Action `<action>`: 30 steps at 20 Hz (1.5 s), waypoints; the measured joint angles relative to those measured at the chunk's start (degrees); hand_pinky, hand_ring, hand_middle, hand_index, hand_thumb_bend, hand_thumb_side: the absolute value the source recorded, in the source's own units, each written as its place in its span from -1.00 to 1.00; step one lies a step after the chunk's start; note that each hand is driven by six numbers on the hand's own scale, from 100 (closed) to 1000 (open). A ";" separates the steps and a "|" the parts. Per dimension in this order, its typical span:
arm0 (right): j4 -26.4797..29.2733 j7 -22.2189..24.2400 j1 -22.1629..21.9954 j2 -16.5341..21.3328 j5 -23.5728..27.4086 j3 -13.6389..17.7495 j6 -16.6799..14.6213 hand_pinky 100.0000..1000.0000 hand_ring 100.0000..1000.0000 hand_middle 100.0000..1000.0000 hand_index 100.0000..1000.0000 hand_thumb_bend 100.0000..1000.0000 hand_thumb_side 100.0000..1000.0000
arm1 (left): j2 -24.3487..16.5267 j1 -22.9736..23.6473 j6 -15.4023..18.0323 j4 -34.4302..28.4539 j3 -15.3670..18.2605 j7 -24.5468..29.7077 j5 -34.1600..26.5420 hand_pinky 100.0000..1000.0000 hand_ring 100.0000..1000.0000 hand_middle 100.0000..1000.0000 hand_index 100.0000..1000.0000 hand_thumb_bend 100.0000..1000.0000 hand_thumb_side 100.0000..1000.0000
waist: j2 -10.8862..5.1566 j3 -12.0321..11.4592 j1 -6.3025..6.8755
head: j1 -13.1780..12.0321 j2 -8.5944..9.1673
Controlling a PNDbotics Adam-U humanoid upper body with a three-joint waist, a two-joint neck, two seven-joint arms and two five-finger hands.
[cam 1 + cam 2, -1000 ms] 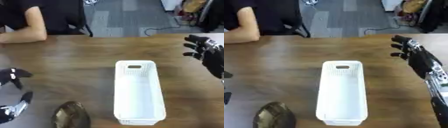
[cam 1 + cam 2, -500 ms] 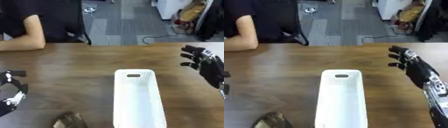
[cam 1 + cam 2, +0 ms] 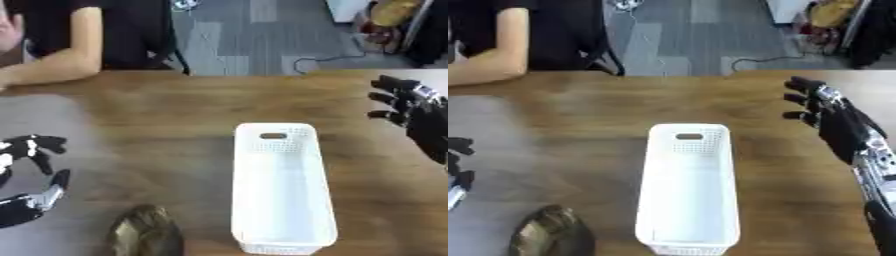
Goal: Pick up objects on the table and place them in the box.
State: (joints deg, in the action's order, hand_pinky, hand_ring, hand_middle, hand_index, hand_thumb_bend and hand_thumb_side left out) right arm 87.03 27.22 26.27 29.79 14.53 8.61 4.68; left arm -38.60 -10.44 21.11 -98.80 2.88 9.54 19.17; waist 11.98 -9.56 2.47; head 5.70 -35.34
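Left eye view: a long white box (image 3: 282, 190) sits in the middle of the brown table (image 3: 175, 115). It looks empty. A dark, brownish round thing (image 3: 144, 235) lies at about 8 o'clock from the box, near the bottom edge. The left hand (image 3: 26, 175) is at 9 o'clock, by the picture's left side, fingers apart and holding nothing.

Right eye view: the right hand (image 3: 824, 117) is at 2 o'clock from the box, fingers spread and straight, holding nothing. It does not touch the box.
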 measured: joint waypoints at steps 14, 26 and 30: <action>-0.72 -0.10 -0.95 0.47 -0.62 0.02 -0.08 0.61 0.94 0.96 1.00 -1.00 1.00 | -8.38 2.05 -0.37 -11.60 -0.89 4.21 -2.10 0.18 -0.19 0.18 0.55 -1.00 -0.54 | -1.19 -1.87 0.71 | -0.26 -8.72; -0.74 0.00 -0.94 0.47 -0.95 0.10 -0.16 0.61 0.94 0.96 1.00 -1.00 1.00 | -8.98 -5.53 1.26 -13.57 -5.45 7.57 -3.13 0.11 -0.56 0.26 0.55 -1.00 -0.61 | -1.18 -1.27 0.65 | -0.79 -8.68; -0.77 0.13 -0.78 0.47 -1.03 -0.03 -0.13 0.61 0.94 0.96 1.00 -1.00 1.00 | -9.45 -9.76 2.71 -13.65 -11.05 13.63 -4.41 0.11 -0.56 0.27 0.54 -1.00 -0.61 | -1.18 -0.71 0.68 | -1.27 -8.65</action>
State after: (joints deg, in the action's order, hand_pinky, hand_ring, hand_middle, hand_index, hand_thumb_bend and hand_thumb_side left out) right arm 86.26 27.35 25.49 30.26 13.51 8.59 4.55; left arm -48.05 -20.20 23.82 -112.45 -8.17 23.18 14.76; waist 10.80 -10.27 3.16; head 4.44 -43.99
